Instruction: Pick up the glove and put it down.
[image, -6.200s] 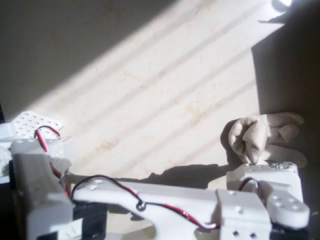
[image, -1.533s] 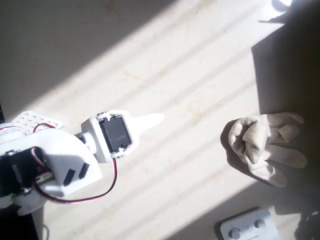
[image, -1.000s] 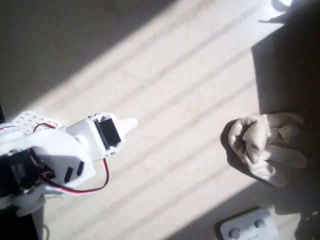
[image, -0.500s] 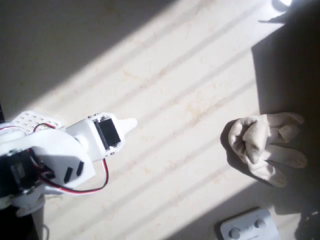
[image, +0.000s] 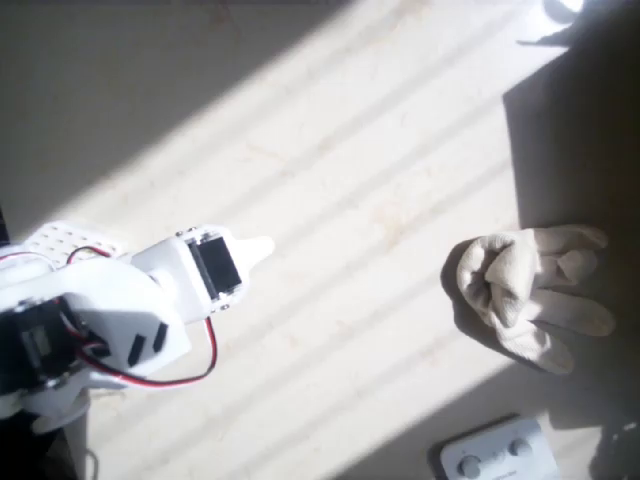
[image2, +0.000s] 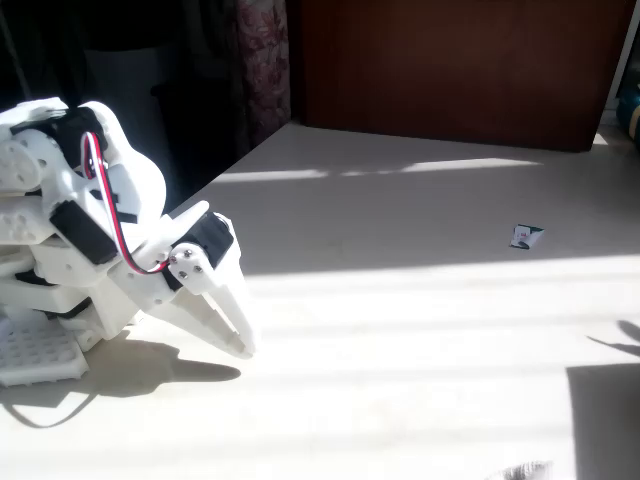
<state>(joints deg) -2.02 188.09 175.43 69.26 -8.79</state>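
From my remote seat I see the white two-finger pincer (image: 255, 250) folded back close to the arm's base, its tips pointing down toward the pale stone-look table (image: 360, 150). In the fixed view the pincer (image2: 238, 335) shows its fingers lying together as one tapering wedge with no gap that I can make out, so I read it as closed and carrying nothing.

The soft cream-beige fabric glove (image: 525, 290) lies well apart from the pincer, off to the right of it in the overhead view and a little lower in the picture, resting flat on the table at the edge of a dark shadow. Its bunched cuff end faces the pincer and its stubby fingers trail away to the right, so the long axis runs roughly along the line from pincer to glove. I judge that any reach would have to stretch straight out along that line and meet the cuff first.

A white plastic device with round buttons (image: 498, 455) sits just beyond the glove toward the lower edge, cut off by the frame. In the fixed view a small green-and-white card (image2: 524, 237) lies far across the table. The shadow makes the glove's far fingers hard to read.
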